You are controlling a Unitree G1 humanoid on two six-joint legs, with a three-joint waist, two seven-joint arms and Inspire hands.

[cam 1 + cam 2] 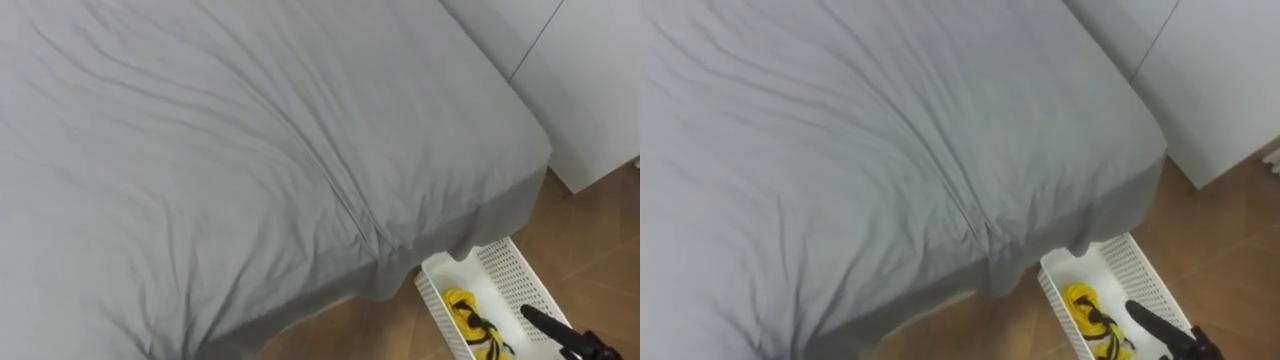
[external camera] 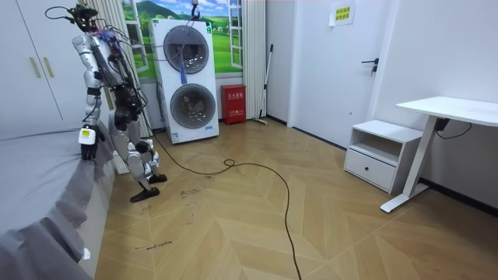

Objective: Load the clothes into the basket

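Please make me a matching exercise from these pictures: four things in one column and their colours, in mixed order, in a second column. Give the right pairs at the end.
Things
1. bed sheet
2. basket on the floor
3. rope lying in the basket
4. box beside the stacked washing machines

Colours
a. white
b. red
c. grey
d. yellow

Right pairs: 1-c, 2-a, 3-d, 4-b
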